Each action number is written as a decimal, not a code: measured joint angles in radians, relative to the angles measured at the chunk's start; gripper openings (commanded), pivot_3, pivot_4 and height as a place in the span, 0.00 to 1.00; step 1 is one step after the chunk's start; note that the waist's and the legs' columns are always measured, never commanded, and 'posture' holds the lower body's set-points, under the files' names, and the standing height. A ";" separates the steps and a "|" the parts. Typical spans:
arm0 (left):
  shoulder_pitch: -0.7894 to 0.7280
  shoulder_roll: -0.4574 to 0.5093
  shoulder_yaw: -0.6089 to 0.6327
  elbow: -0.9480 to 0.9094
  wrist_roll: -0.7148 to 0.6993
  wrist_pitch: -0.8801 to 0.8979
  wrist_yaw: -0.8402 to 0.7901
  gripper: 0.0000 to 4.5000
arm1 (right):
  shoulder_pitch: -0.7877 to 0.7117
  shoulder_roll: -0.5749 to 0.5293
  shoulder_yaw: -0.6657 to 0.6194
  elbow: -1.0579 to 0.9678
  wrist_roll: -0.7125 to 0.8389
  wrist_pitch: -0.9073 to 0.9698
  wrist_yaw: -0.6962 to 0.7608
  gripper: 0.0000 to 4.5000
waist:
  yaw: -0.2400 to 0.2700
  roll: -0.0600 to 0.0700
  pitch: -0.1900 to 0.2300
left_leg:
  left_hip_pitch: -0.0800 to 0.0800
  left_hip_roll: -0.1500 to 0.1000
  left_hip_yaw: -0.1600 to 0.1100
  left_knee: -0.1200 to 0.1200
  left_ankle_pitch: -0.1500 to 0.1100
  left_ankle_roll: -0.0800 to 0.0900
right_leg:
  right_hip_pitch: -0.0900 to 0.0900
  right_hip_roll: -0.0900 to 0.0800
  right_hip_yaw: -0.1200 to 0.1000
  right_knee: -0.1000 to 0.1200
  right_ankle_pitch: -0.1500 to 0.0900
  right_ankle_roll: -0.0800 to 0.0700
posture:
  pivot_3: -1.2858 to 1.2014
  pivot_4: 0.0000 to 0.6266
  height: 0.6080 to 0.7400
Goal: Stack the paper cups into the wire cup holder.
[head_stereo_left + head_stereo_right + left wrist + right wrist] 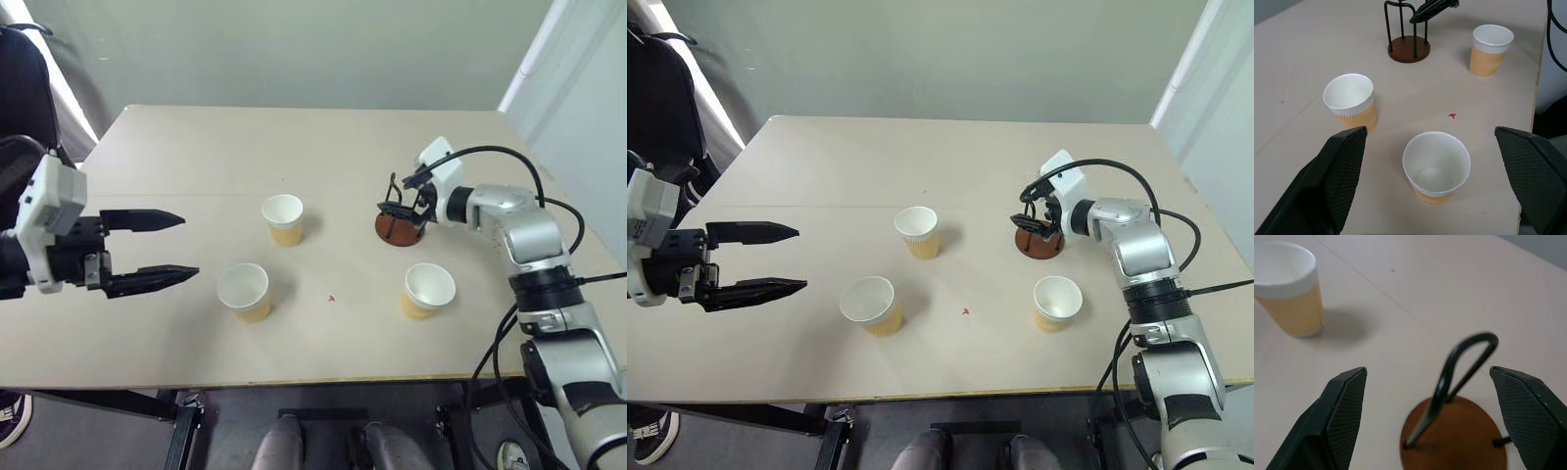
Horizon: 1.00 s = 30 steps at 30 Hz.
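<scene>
While both jaws spread, wire cup holder (1454, 431) betw. R gripper (1444, 396) fingers.

1. A beige table (294, 323) with a plain matte top filled most of the head views; a faint seam line ran across it.
2. Beyond the table's far edge stood a pale grey-green wall (294, 49).
3. A white panel (578, 88) rose past the table's far right corner.
4. A dark chair (24, 93) stood off the table's left edge.
5. Below the near edge lay grey floor (323, 401).
</scene>
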<state>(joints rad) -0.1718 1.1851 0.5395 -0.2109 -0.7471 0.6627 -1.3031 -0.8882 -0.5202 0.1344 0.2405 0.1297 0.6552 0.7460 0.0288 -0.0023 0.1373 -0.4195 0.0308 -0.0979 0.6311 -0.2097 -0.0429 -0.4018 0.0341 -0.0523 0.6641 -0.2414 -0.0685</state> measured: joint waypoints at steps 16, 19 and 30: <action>0.000 0.000 0.001 -0.010 -0.008 0.001 0.028 1.00 | 0.015 0.047 0.008 0.074 -0.064 -0.058 -0.032 0.00 | -0.001 0.000 0.000 | 0.000 0.000 0.000 0.000 0.000 -0.001 | 0.000 0.000 0.000 0.000 0.000 0.000 | 0.52 0.24 1.00; 0.000 0.000 0.002 -0.010 -0.007 0.001 0.032 1.00 | 0.015 0.047 0.008 0.079 -0.065 -0.064 -0.026 0.00 | 0.000 0.000 0.000 | 0.000 0.000 0.000 0.000 0.000 -0.001 | 0.000 0.000 0.000 0.000 0.000 0.000 | 0.52 0.24 1.00; -0.022 0.000 -0.016 0.002 -0.004 -0.002 0.040 1.00 | 0.044 0.019 -0.019 -0.232 0.257 -0.031 0.359 0.00 | -0.005 0.000 0.000 | -0.001 0.000 0.001 -0.001 0.003 -0.007 | 0.000 0.000 0.000 -0.001 0.000 0.000 | 0.52 0.24 1.00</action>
<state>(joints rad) -0.1938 1.1854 0.5235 -0.2089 -0.7508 0.6606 -1.2636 -0.8439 -0.5011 0.1155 0.0083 0.3865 0.6241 1.1054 0.0242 -0.0025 0.1371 -0.4203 0.0307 -0.0973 0.6304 -0.2068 -0.0494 -0.4020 0.0343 -0.0524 0.6630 -0.2415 -0.0689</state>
